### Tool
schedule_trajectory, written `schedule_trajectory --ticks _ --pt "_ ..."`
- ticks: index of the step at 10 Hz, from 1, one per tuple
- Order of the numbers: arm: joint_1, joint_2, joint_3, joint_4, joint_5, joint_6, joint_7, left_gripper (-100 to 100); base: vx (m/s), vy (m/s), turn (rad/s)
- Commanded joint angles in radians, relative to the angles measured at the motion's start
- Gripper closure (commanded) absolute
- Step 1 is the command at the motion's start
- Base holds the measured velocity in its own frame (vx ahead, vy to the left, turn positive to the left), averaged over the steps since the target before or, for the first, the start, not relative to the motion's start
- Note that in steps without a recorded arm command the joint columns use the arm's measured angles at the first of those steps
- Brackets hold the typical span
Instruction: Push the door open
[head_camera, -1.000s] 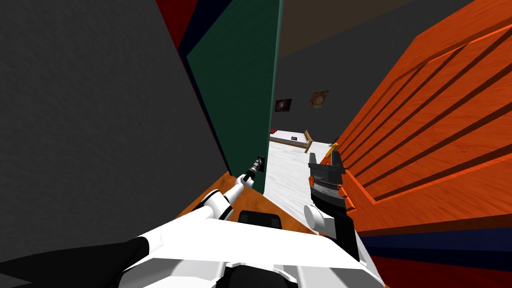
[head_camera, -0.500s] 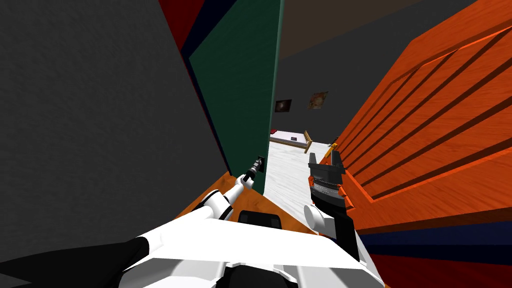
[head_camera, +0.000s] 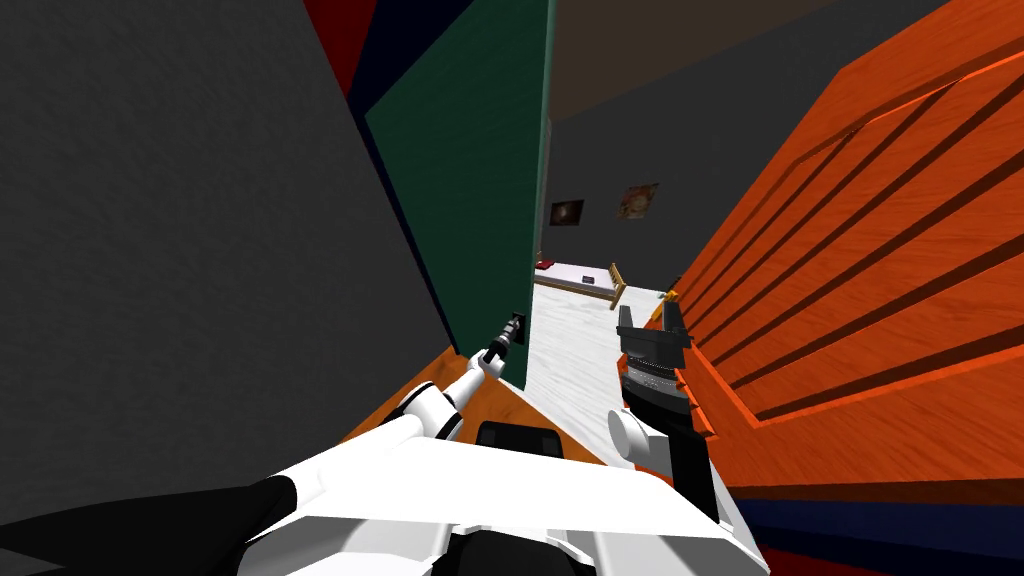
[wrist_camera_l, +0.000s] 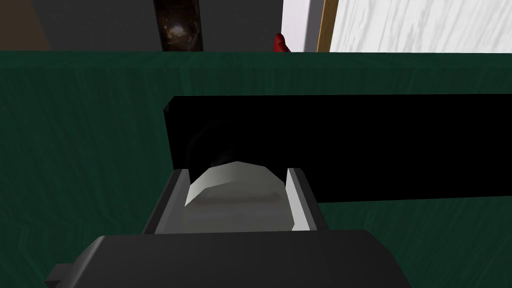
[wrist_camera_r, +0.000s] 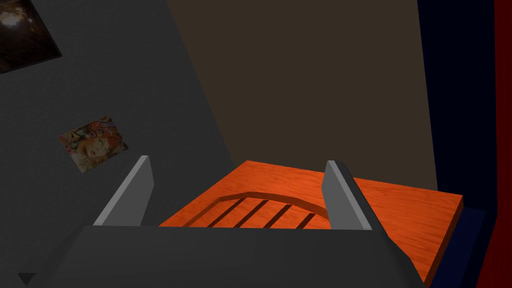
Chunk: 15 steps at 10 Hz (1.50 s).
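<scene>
Door: the dark green flat door (head_camera: 470, 200) stands ajar, straight ahead of the left gripper (wrist_camera_l: 237, 172).
Handle: a light grey rounded knob (wrist_camera_l: 235, 187) on a black plate (wrist_camera_l: 375, 145) is clamped between that gripper's fingers (wrist_camera_l: 170, 200).
Gap: a pale floor (head_camera: 570, 350) and a bed (head_camera: 580, 278) are seen past the door's edge, beyond the fingers.
Right gripper (wrist_camera_r: 237, 160): its fingers are spread wide with nothing held, and an orange grooved wooden panel (head_camera: 880, 250) lies beside them.
Progress: judged partway, with the opening begun and more swing to be pushed.
</scene>
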Motion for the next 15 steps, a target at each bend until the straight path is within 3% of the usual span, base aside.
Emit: schedule_trajectory --ticks 1,5,7,10,13,15 --pt "-0.023 0.001 0.008 0.033 0.003 -0.023 -0.002 100 0.060 -0.040 -0.002" --pt "-0.021 0.027 0.054 0.037 0.015 -0.023 -0.020 100 0.127 -0.128 0.054" --pt "-0.021 0.027 0.054 0.037 0.015 -0.023 -0.020 100 0.078 -0.085 0.019" --pt "-0.019 0.048 0.103 0.041 0.028 -0.024 -0.039 100 0.140 -0.141 0.079" --pt "-0.019 0.048 0.103 0.041 0.028 -0.024 -0.039 100 0.056 -0.054 0.011" --pt "-0.018 0.060 0.138 0.045 0.037 -0.024 -0.053 100 0.108 -0.134 0.109"
